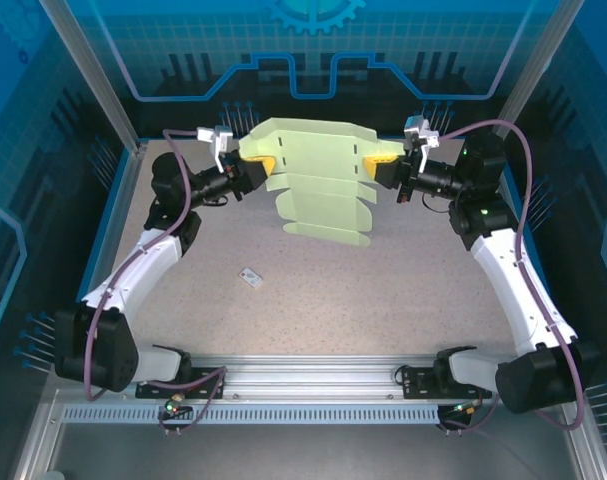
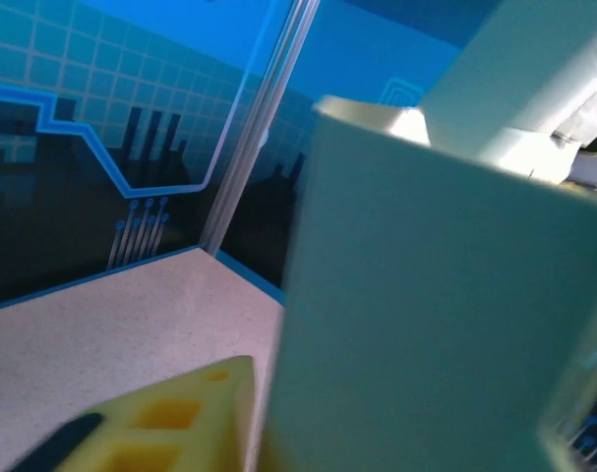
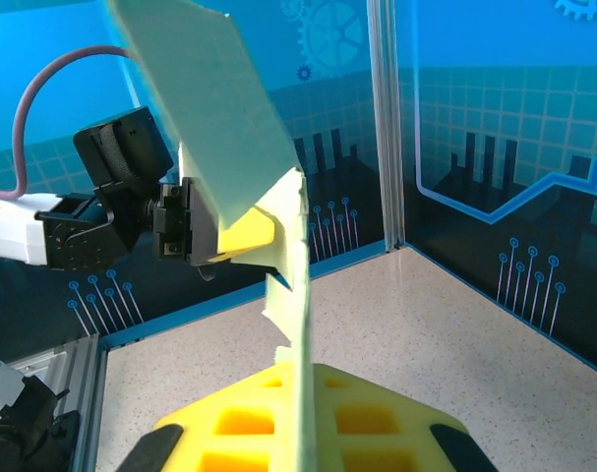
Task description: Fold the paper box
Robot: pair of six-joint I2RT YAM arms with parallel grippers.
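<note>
The paper box [image 1: 318, 185] is a pale mint-green die-cut sheet with flaps, held up in the air above the far middle of the table. My left gripper [image 1: 263, 165] is closing on its left edge and my right gripper [image 1: 381, 160] is shut on its right edge. In the left wrist view the sheet [image 2: 436, 315] is close to the camera, with one yellow finger [image 2: 170, 423] beside it and the other hidden behind it. In the right wrist view the sheet [image 3: 205, 108] stands edge-on, pinched in my right gripper [image 3: 303, 413]. The left gripper [image 3: 241, 236] is closing on its far end.
A tiny white printed tag [image 1: 250, 278] lies on the speckled table in front of the sheet. An aluminium rail [image 1: 303, 385] runs along the near edge. Blue walls and corner posts [image 3: 382, 118] enclose the back and sides.
</note>
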